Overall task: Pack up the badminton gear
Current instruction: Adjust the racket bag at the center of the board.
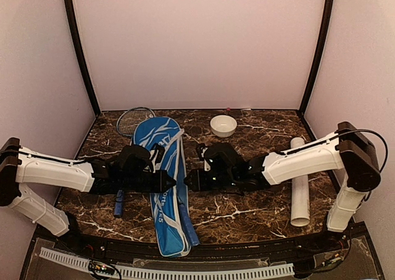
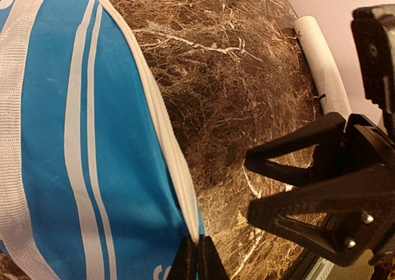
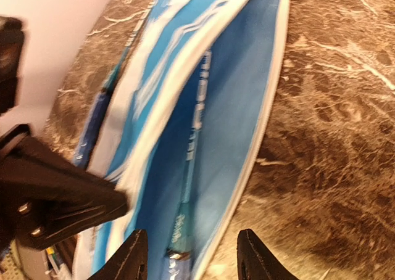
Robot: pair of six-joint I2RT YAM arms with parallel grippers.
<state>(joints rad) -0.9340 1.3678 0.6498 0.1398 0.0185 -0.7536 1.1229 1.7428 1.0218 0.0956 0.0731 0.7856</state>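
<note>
Cover point(image 1: 162, 187) lies lengthwise between the claws. The left claw point(image 2: 196, 249) is clenched on its white-trimmed flap edge. The right claw point(image 3: 192, 234) hangs released over the cover's open mouth, with a racket point(image 3: 185, 187) shaft showing inside. A second racket point(image 1: 131, 122) lies along the cover's left side, and the tube point(image 1: 300, 181) sits well to its right.

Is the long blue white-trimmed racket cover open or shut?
Open. The left gripper holds the upper edge of the racket cover raised; the right wrist view sees its blue lining and a racket shaft inside.
</note>
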